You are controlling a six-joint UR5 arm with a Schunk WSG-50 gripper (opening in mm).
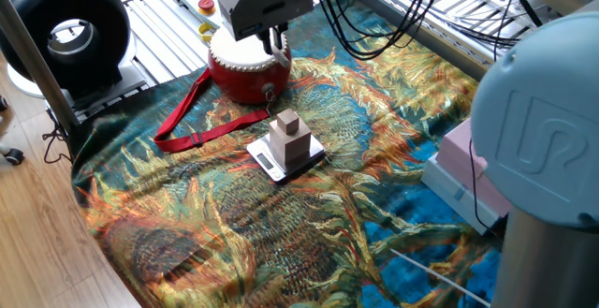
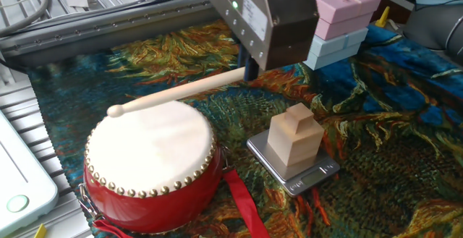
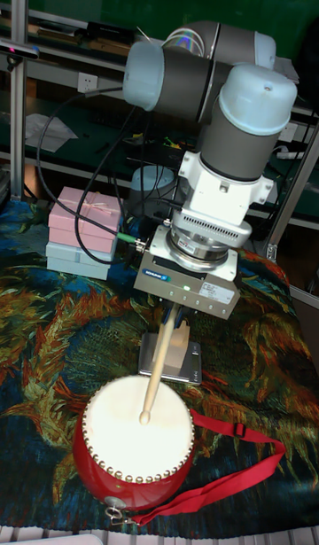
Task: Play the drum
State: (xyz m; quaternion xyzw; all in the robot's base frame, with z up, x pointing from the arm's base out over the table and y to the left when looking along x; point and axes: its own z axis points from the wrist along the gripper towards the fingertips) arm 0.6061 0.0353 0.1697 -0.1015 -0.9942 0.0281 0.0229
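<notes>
The gripper [image 3: 170, 317] has its fingers clamped on a drumstick [image 2: 177, 92] — the tip hangs over the drum [image 2: 150, 164], near its rim.

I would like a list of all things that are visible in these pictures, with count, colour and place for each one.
drum: one, red body with cream top, on the patterned cloth.
strap: one, red, lying on the cloth beside the drum.
drumstick: one, pale wood, held over the drum top.
wooden blocks: one stack, light wood, on the scale.
scale: one, grey metal, on the cloth next to the drum.
gift boxes: a stack, pink above pale blue, at the far edge of the cloth.
ring fan: one, black, off the cloth on a side stand.
cables: several, black, behind the drum.
gripper: one, grey, shut on the drumstick.
arm: one, grey and light blue, above the drum.
</notes>
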